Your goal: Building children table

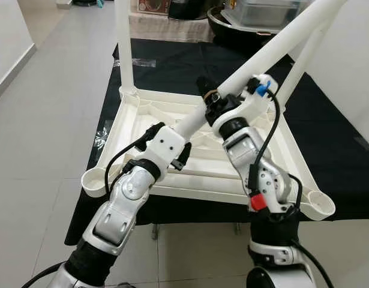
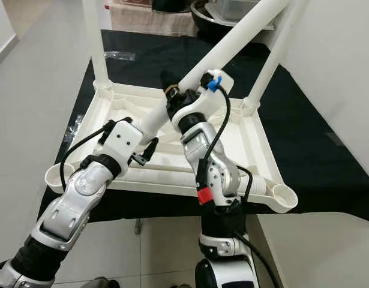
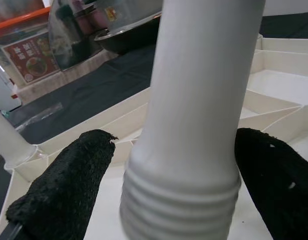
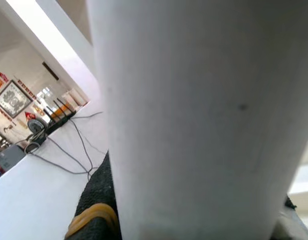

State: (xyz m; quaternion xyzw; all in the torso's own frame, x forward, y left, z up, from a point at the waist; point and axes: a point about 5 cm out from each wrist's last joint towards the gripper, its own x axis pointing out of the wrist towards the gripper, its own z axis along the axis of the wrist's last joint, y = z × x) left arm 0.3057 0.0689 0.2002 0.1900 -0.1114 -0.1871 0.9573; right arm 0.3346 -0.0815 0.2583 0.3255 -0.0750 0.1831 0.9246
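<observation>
Item: white plastic children's tabletop (image 1: 172,129), lying upside down, ribbed underside up, on a counter draped in black cloth (image 1: 337,141). Round leg sockets at the four corners.

Fitted: two white tubular plastic legs, standing upright in the far-left socket (image 1: 125,42) and the far-right socket (image 2: 274,57). Near-left socket (image 1: 95,181) and near-right socket (image 1: 319,205) open and unfilled.

In hand: third white tubular plastic leg (image 1: 274,48), held on a slant above the tabletop, its upper end rising far and right, its ribbed threaded end (image 3: 181,200) low and near the left side. The slant and two-point hold appear meant to steer the threaded end toward an open socket; judged most likely the near-left one.

Left pincer (image 1: 187,141): at the leg's lower part, just above the threads. Its two black padded fingers (image 3: 61,187) sit spread either side of the tube; whether both pads press it, cannot tell.

Right pincer (image 1: 211,99): higher up the same leg, near mid-length, black fingers (image 4: 96,200) wrapped against the tube, pinching it.

Far edge: dark bowl and clear container (image 1: 265,12) behind the counter.

Status: half the legs mounted; third not yet seated.
</observation>
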